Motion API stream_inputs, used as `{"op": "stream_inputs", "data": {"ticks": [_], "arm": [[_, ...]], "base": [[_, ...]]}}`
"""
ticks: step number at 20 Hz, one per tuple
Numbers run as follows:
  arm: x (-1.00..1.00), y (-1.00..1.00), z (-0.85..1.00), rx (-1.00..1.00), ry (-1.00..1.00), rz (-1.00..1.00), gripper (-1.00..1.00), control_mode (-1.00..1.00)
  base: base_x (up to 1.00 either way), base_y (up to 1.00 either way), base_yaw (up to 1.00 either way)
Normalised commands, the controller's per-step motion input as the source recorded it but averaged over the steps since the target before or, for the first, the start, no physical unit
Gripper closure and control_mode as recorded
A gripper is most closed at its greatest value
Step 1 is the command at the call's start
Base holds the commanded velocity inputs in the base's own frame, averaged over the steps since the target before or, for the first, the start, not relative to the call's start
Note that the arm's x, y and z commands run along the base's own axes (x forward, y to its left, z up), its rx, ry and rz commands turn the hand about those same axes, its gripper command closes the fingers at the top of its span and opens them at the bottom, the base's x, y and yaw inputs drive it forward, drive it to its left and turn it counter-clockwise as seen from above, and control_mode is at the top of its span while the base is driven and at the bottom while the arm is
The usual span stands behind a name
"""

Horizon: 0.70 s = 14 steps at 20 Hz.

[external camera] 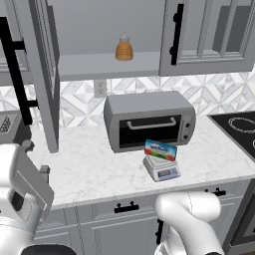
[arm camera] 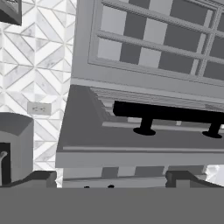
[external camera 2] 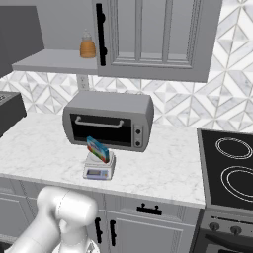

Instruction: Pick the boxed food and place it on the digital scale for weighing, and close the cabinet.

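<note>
The blue boxed food (external camera: 161, 150) (external camera 2: 98, 149) leans tilted on top of the light-grey digital scale (external camera: 163, 171) (external camera 2: 99, 169), which stands on the counter in front of the toaster oven. The cabinet's left door (external camera: 44, 74) (arm camera: 131, 144) stands open, swung out toward me, and its long black handle (external camera: 15, 69) (arm camera: 166, 113) faces left. The cabinet's right door (external camera: 209, 35) (external camera 2: 153, 34) is closed. My gripper (external camera: 36, 158) (arm camera: 111, 179) is open and empty at the far left, just below the open door's lower edge. Its fingertips (arm camera: 41, 177) point at the door's edge and handle.
An orange bottle (external camera: 124, 50) (external camera 2: 87, 47) stands on the open cabinet shelf. A large grey toaster oven (external camera: 149, 119) (external camera 2: 108, 121) sits at the back of the marble counter (external camera: 89, 169). A black cooktop (external camera: 239, 124) (external camera 2: 232, 168) lies to the right. A dark appliance (external camera: 7, 124) is at far left.
</note>
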Motion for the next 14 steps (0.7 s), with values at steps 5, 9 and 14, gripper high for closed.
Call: {"op": "stream_inputs", "data": {"ticks": [5,9,14], "arm": [[0.77,0.57,-0.63,0.00,-0.21,-0.05,-1.00,-1.00],[0.91,0.33,-0.23,0.01,-0.25,-0.13,-1.00,-1.00],[0.64,0.02,0.22,0.08,-0.18,-0.18,-1.00,-1.00]], "base": [[0.00,0.00,0.00],[0.00,0.00,0.00],[0.00,0.00,0.00]]}}
